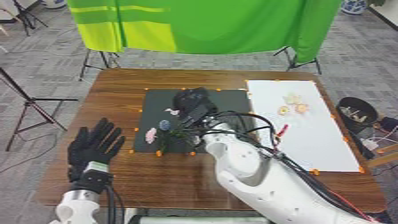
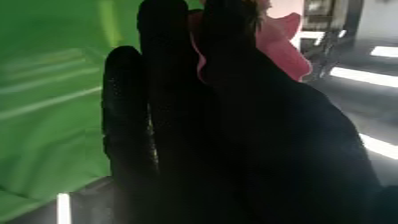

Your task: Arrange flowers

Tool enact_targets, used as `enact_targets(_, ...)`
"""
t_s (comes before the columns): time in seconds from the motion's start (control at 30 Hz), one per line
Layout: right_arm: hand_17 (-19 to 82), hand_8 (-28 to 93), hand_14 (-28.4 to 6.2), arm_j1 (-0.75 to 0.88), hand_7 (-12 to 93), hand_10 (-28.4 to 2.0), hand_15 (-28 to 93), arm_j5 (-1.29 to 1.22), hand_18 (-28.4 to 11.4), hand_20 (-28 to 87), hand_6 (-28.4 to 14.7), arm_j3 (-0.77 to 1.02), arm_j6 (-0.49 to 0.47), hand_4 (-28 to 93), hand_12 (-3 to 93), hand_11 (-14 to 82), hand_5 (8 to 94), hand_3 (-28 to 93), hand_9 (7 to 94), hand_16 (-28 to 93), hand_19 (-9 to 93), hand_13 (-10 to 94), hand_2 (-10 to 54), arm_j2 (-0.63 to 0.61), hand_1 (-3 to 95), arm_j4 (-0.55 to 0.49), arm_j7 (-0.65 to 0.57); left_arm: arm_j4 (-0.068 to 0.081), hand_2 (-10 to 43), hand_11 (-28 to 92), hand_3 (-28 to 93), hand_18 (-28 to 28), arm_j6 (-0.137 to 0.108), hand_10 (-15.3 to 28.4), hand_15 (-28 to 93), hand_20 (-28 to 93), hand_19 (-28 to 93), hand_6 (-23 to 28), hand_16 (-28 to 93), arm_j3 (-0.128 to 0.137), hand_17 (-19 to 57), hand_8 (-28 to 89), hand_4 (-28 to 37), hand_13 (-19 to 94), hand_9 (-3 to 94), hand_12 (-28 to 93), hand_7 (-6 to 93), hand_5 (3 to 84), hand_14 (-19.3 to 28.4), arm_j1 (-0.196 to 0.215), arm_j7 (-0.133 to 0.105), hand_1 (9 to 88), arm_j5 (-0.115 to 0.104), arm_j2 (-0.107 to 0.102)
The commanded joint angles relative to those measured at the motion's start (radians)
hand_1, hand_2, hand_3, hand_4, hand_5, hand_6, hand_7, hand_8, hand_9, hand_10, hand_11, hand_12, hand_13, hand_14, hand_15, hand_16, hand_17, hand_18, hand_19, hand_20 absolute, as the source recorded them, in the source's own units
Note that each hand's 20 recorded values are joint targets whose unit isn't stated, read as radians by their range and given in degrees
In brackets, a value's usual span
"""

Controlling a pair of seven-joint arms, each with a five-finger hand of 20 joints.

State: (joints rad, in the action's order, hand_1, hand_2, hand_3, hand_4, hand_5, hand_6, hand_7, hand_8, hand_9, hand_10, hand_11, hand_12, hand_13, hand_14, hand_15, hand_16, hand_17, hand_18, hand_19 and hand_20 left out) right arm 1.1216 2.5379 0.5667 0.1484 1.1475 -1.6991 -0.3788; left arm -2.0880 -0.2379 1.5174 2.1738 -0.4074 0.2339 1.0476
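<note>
A broad, rectangular table of brown, grained wood (image 1: 133, 175) spreads out before you, beneath a draped green cloth (image 1: 213, 25) hanging in smooth folds beyond its far edge. A flat white rectangular sheet (image 1: 311, 145) covers much of the table's right side, beside a smaller matte black rectangular mat (image 1: 155, 100).

Your left hand (image 1: 91, 147), gloved in black fabric, is released at the table's left side, its fingers straight and spread apart. Your right hand (image 1: 194, 102), in the same dark fabric, is above the black mat; in the wrist view your right hand (image 2: 178, 125) grasps a pink flower with smooth, curved petals (image 2: 282, 50) near the fingertips. On the floor to the table's right stands a round black bin (image 1: 357, 111).

On the mat, near its left edge, lies an oblong pale-pink flower (image 1: 151, 135), just beside a rounded blue-grey flower (image 1: 164, 125). Upon the white sheet, a pale cream flower with loose, ragged edges (image 1: 292, 98) lies beyond a rounded yellowish flower (image 1: 284, 110) and a peach-coloured flower (image 1: 302, 108), these two side by side. Smallest of all, orange tabs (image 1: 160, 153) dot the borders of mat and sheet.
</note>
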Motion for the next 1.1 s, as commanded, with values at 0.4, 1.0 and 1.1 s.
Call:
enact_targets(0.4,28,-7,-5.1,0.021,18,-9.5,17,0.055,-16.3,24,2.7,-0.001,-0.125,-28,29.7,3.0,71.8,72,81.5,41,72,72,-9.5,0.034,66.7,-0.007,-0.041,0.001,16.8,25,70,16.4,-0.009,15.4,45,17,41,10.2,-6,0.011,-6.4,-7,-28.3,27,37.0,12,12.2,46.1,16.8,-0.004,0.008,27.0,-0.013,-0.013)
enact_targets(1.0,27,-13,-8.8,0.059,15,-11.2,23,0.03,-16.8,25,-0.2,0.034,-0.251,-28,12.6,10.1,57.7,85,63.3,23,60,63,-9.5,0.035,53.8,-0.051,-0.056,-0.011,16.3,26,71,16.5,-0.044,15.4,45,16,42,10.4,-6,0.019,-6.4,-7,-28.3,27,36.3,12,13.0,43.7,17.0,0.01,-0.013,27.1,-0.054,-0.014)
enact_targets(1.1,26,-14,-9.6,0.066,15,-11.6,23,0.016,-17.3,24,-0.8,0.04,-0.267,-28,12.2,9.3,55.8,86,60.3,22,60,60,-9.5,0.028,51.6,-0.066,-0.057,-0.009,16.3,26,70,16.5,-0.038,15.4,46,16,42,10.3,-6,0.018,-6.4,-7,-28.3,26,36.0,12,13.0,43.4,17.0,0.009,-0.009,27.1,-0.05,-0.012)
